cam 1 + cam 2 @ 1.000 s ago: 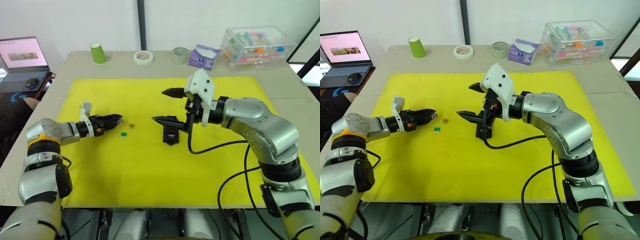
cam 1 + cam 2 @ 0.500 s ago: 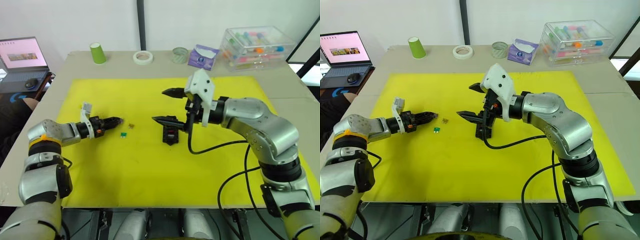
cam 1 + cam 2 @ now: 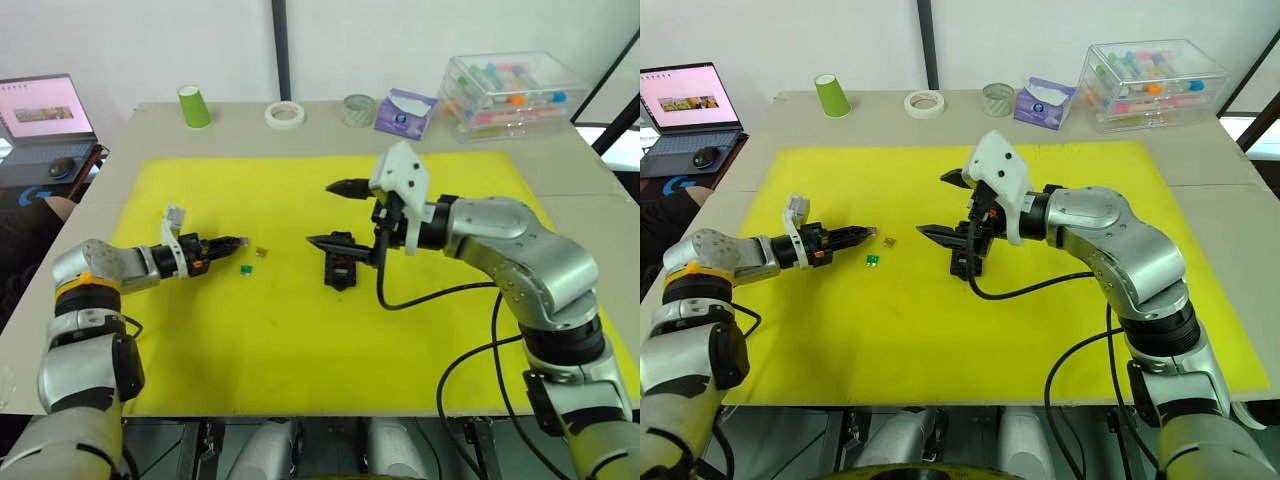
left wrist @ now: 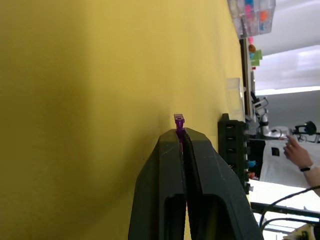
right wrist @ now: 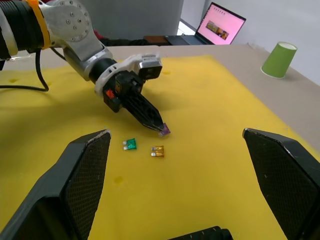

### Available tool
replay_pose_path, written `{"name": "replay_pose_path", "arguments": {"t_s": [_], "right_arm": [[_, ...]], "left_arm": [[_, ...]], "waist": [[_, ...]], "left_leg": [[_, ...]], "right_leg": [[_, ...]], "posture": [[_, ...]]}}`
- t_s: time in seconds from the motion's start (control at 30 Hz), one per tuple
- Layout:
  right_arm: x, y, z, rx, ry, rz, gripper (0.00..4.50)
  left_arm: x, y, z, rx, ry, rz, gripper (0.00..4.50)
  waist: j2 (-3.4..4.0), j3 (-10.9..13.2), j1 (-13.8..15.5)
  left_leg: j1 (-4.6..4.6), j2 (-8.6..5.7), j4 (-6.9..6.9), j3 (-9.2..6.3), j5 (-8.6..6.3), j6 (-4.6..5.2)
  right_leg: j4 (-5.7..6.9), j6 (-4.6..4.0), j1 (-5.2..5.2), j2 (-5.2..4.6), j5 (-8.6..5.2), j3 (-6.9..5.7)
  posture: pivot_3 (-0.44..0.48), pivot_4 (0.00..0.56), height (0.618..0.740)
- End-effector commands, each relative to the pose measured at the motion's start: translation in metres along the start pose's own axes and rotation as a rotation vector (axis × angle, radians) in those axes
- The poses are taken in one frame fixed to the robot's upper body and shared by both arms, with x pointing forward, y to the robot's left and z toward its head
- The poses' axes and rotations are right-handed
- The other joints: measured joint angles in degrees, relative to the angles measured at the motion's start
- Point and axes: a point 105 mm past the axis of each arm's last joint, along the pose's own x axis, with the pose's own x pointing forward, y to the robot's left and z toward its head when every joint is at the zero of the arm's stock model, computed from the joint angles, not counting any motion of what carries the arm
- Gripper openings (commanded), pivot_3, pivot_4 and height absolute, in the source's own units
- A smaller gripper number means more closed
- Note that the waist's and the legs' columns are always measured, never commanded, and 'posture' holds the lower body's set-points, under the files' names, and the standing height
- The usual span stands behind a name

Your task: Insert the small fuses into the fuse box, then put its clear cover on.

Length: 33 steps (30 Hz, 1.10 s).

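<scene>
My left gripper [image 3: 240, 241] is shut on a purple fuse [image 4: 178, 121], which sticks out of its tips just above the yellow mat [image 3: 250, 330]. A green fuse [image 3: 246, 269] and a brown fuse [image 3: 262, 252] lie on the mat just past those tips. The black fuse box [image 3: 341, 270] stands at the mat's middle. My right gripper [image 3: 335, 213] hangs open over it, one finger above the box and one beside it, holding nothing. A clear plastic piece [image 4: 235, 97], seemingly the clear cover, shows beyond the box in the left wrist view.
Along the table's far edge stand a green cup [image 3: 195, 105], a tape roll [image 3: 286, 114], a tissue pack [image 3: 405, 112] and a large clear bin of coloured tubes [image 3: 515, 92]. A laptop [image 3: 45, 110] sits at the far left. My right arm's black cable [image 3: 440, 290] loops over the mat.
My left gripper has closed further, now holding the purple fuse. The right arm has not moved.
</scene>
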Motion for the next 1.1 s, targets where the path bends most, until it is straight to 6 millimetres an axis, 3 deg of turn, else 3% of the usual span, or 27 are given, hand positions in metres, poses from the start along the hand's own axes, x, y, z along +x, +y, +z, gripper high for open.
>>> {"name": "replay_pose_path", "arguments": {"t_s": [0.03, 0.07, 0.13, 0.27, 0.33, 0.43, 0.77, 0.87, 0.97, 1.1], "right_arm": [[-0.023, -0.007, 0.002, 0.054, 0.023, 0.025, 4.50], [-0.029, -0.010, 0.001, 0.072, 0.030, 0.033, 4.50], [-0.034, -0.012, 0.002, 0.094, 0.036, 0.057, 4.50], [-0.037, -0.007, 0.005, 0.124, 0.031, 0.138, 4.50], [-0.037, -0.004, 0.003, 0.125, 0.041, 0.168, 4.50], [-0.038, 0.000, 0.005, 0.120, 0.040, 0.211, 4.50], [-0.034, 0.002, -0.001, -0.010, 0.092, 0.205, 4.50], [-0.033, 0.004, 0.000, -0.033, 0.089, 0.198, 3.89], [-0.033, 0.006, -0.004, -0.068, 0.114, 0.185, 2.88], [-0.037, 0.007, -0.010, -0.094, 0.138, 0.163, 2.88]], "left_arm": [[-0.022, -0.074, 0.017, 0.315, -0.051, -0.226, 0.04], [-0.025, -0.099, 0.018, 0.470, -0.099, -0.295, 0.04], [-0.027, -0.127, 0.011, 0.658, -0.144, -0.374, 0.04], [-0.013, -0.146, -0.019, 0.866, -0.025, -0.405, 0.04], [-0.009, -0.158, -0.044, 0.998, 0.053, -0.482, 0.04], [0.000, -0.148, -0.072, 1.251, 0.139, -0.507, 0.04], [0.025, -0.143, -0.081, 1.549, 0.045, -0.610, 0.04], [0.032, -0.146, -0.085, 1.533, 0.032, -0.639, 0.00], [0.040, -0.149, -0.084, 1.532, 0.010, -0.640, 0.00], [0.051, -0.148, -0.087, 1.575, 0.002, -0.649, 0.00]], "waist": [[-0.05, 0.1, 0.0], [-0.09, 0.1, 0.0], [-0.10, 0.1, 0.3], [-0.02, 0.0, 0.3], [-0.03, 0.0, 0.3], [-0.01, 0.1, 0.2], [-0.02, 0.1, 0.7], [-0.02, 0.1, 0.6], [-0.02, 0.1, 0.7], [-0.03, 0.1, 0.7]], "left_leg": [[-0.06, 0.01, 0.00, 0.00, 0.00, 0.00], [-0.18, 0.03, 0.01, -0.02, 0.00, 0.00], [-0.26, 0.04, 0.05, -0.05, 0.00, 0.00], [-0.03, 0.12, -0.08, 0.06, 0.00, 0.00], [-0.01, 0.16, -0.09, 0.07, 0.00, 0.00], [-0.03, 0.17, -0.13, 0.09, 0.00, 0.00], [-0.03, 0.17, -0.09, 0.11, -0.01, 0.01], [-0.03, 0.18, -0.10, 0.10, -0.01, 0.01], [-0.03, 0.18, -0.09, 0.10, -0.01, 0.01], [-0.03, 0.17, -0.08, 0.09, -0.01, 0.01]], "right_leg": [[0.00, 0.00, -0.04, -0.02, 0.00, 0.01], [0.00, 0.00, -0.06, -0.06, 0.00, 0.05], [-0.07, -0.01, -0.07, -0.06, 0.00, 0.02], [-0.51, -0.01, 0.18, -0.04, 0.00, 0.03], [-0.65, -0.01, 0.24, 0.00, 0.00, 0.03], [-0.79, -0.01, 0.26, 0.00, 0.00, 0.04], [-0.87, -0.01, 0.34, -0.02, 0.01, -0.02], [-0.85, -0.01, 0.33, -0.01, 0.01, -0.03], [-0.85, -0.01, 0.33, -0.01, 0.01, -0.03], [-0.85, -0.01, 0.34, -0.01, 0.01, -0.05]], "posture": [[0.000, 0.150, 0.740], [0.000, 0.150, 0.740], [0.000, 0.150, 0.740], [0.000, 0.150, 0.740], [0.000, 0.150, 0.740], [0.000, 0.150, 0.740], [0.000, 0.150, 0.740], [0.000, 0.150, 0.740], [0.000, 0.150, 0.740], [0.000, 0.150, 0.740]]}}
